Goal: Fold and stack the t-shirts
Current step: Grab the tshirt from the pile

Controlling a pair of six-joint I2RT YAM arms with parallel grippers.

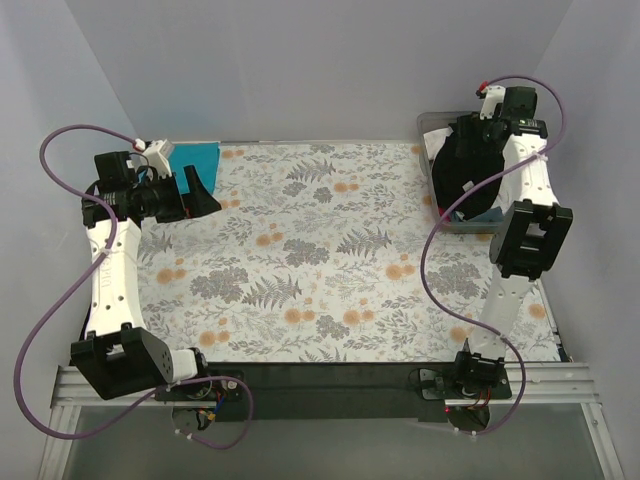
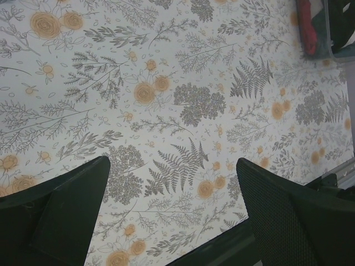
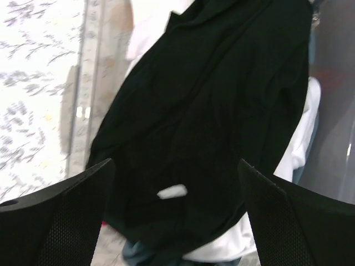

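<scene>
A black t-shirt (image 3: pixel 222 111) lies crumpled on top of a white t-shirt (image 3: pixel 302 149) inside the clear grey tub (image 1: pixel 432 122) at the back right. A small white label (image 3: pixel 172 192) shows on the black cloth. My right gripper (image 3: pixel 175 163) hangs open just above the black t-shirt (image 1: pixel 465 190), touching nothing. A teal-blue t-shirt (image 1: pixel 200 156) lies folded flat at the back left corner. My left gripper (image 1: pixel 203 195) hovers open beside it over the floral cloth (image 2: pixel 166 83), with nothing between its fingers (image 2: pixel 66 210).
The tub's wall (image 3: pixel 83 111) stands left of the black t-shirt in the right wrist view. A blue-grey cloth edge (image 3: pixel 138 254) peeks out under the pile. The tub (image 2: pixel 333 33) shows at the far corner of the left wrist view. Grey walls close in the table.
</scene>
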